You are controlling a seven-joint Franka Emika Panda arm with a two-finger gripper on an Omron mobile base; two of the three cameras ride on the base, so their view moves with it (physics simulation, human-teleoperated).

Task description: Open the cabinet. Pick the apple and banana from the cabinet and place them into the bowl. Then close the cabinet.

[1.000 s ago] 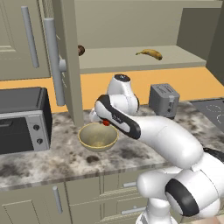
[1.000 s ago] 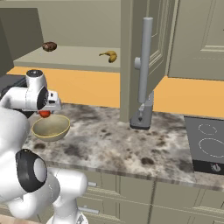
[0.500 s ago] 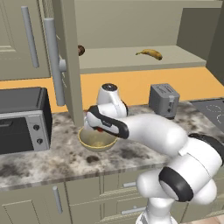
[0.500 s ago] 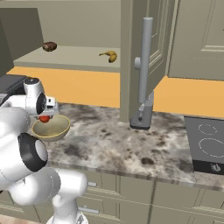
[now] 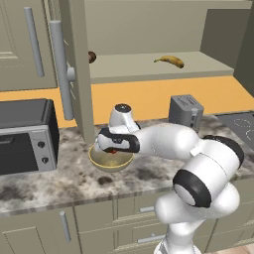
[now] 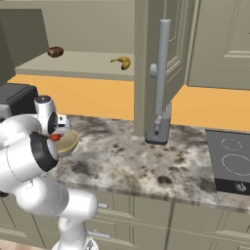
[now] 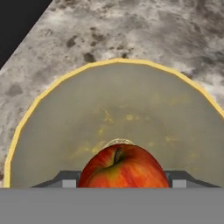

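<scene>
- The gripper [image 5: 115,150] hangs low over the bowl [image 5: 101,161], pointing down into it; the white arm reaches left from the base and bends down at the wrist
- In the hand view the apple [image 7: 124,166] sits between the two dark finger tips [image 7: 64,180], one tip at each side of it, so the jaws are pinching the apple rather than standing free
- The apple is red with yellowish streaks, stem upward toward the camera, right above the greyish-beige inside of the bowl [image 7: 65,127]; whether it touches the bowl floor I cannot tell
- In the right base view a spot of red, the apple [image 6: 55,137], shows at the hand just above the bowl [image 6: 68,143]
- The bowl stands on the speckled grey stone counter [image 5: 54,181], near the toaster oven [image 5: 25,134] to its left and well apart from the toaster [image 5: 185,111] to the right
- The cabinet [image 5: 149,34] is open: its left door [image 5: 74,69] is swung out toward the camera, edge-on, with its long grey bar handle [image 5: 60,69] facing left
- The banana [image 5: 169,60] lies on the cabinet shelf, toward the right side, curved and yellow
- A small dark brown round object [image 5: 92,57] lies on the same shelf at the left, partly hidden behind the open door; in the right base view it [image 6: 55,51] is well apart from the banana [image 6: 122,61]
- A stovetop [image 6: 233,156] lies at the counter's right end
</scene>
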